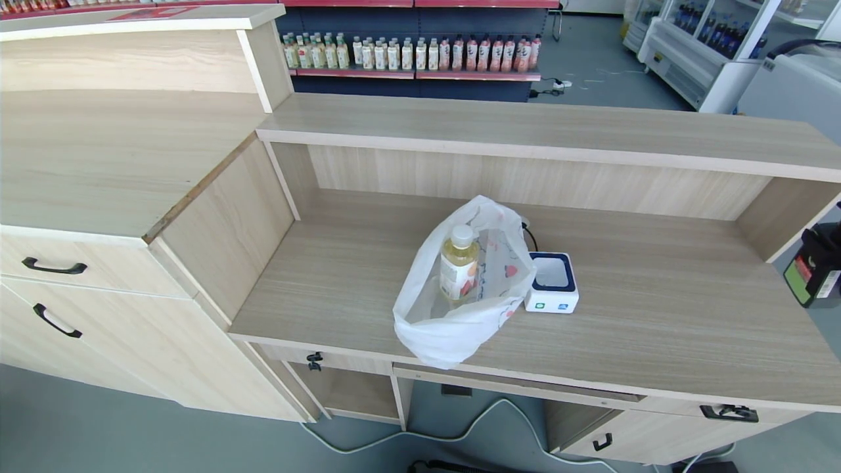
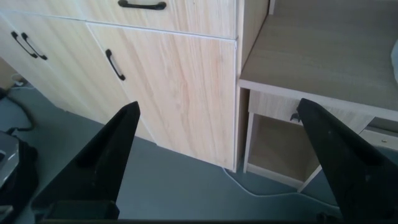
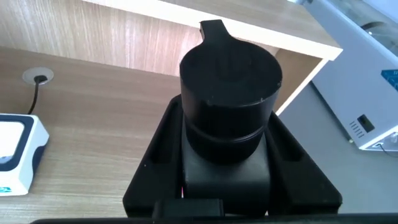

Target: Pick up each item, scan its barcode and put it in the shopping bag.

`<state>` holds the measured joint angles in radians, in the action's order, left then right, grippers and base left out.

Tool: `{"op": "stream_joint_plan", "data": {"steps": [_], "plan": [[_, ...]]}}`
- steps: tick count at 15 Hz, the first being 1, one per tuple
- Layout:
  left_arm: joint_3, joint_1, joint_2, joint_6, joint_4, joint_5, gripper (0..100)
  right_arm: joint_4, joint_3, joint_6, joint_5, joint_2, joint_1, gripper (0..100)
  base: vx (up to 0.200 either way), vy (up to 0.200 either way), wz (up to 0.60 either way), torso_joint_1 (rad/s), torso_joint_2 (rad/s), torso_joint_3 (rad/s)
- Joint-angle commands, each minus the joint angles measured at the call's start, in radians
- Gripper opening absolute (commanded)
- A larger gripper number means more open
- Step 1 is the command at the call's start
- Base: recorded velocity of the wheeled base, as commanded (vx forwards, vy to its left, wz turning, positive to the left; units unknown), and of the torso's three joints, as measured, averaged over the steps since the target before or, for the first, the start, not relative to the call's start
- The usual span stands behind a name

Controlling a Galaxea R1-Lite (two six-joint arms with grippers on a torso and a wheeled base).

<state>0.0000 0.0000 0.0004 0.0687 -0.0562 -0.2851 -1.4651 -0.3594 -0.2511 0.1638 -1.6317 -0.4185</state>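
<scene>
At the far left stood a cabinet (image 1: pixel 131 315) of pale wood-grain laminate, flat-fronted, with slim black bar handles. Low beside it, over the grey floor, hung the left hand (image 2: pixel 217 104): its two black wedge-shaped fingers (image 2: pixel 102 155) were spread wide apart, with nothing held between them. Further right, on the table (image 1: pixel 657 328), whose matt surface had the same pale grain, lay the shopping bag (image 1: pixel 447 332). It was thin, crinkled white plastic with small red prints, and its mouth gaped open. Inside it stood the bottle (image 1: pixel 458 266), upright, of clear plastic with a white screw cap, a paper label and pale yellow liquid. Just beside the bag on its right, touching or nearly so, sat the scanner (image 1: pixel 552 282), a low white box with rounded corners and a dark blue frame round a pale window. A black cable (image 1: pixel 527 234) ran from behind it. At the table's right end stood the right arm (image 1: pixel 817 266), black and blocky; the right hand was closed on a black item. In my judgement the bagging step for this bottle was complete, and no other item lay on the table. Any next move would call for the item in the right hand to be kept gripped firmly, its barcode turned to the scanner window, then lowered through the slack bag mouth without snagging the film.
</scene>
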Motion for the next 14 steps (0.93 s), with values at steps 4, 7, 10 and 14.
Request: {"op": "stream_joint_plan", "data": {"steps": [4, 7, 10, 14], "plan": [[0.000, 0.000, 0.000, -0.004, -0.001, 0.000, 100, -0.012, 0.025, 0.009, 0.000, 0.003, -0.023, 0, 0.000, 0.100, 0.00, 0.002, 0.00, 0.001], [0.000, 0.000, 0.000, -0.003, -0.001, 0.000, 100, -0.012, 0.037, 0.070, 0.000, 0.015, -0.023, 0, 0.000, 0.200, 0.00, 0.002, 0.00, 0.001], [0.000, 0.000, 0.000, -0.003, -0.001, 0.001, 100, -0.011, 0.068, 0.076, 0.000, 0.012, -0.028, 0, 0.000, 0.200, 0.00, 0.003, 0.00, 0.002], [0.000, -0.002, 0.000, -0.004, -0.001, 0.000, 100, -0.011, 0.106, 0.085, 0.013, 0.019, -0.022, 0, 0.000, 0.200, 0.00, -0.001, 0.00, 0.001]]}}
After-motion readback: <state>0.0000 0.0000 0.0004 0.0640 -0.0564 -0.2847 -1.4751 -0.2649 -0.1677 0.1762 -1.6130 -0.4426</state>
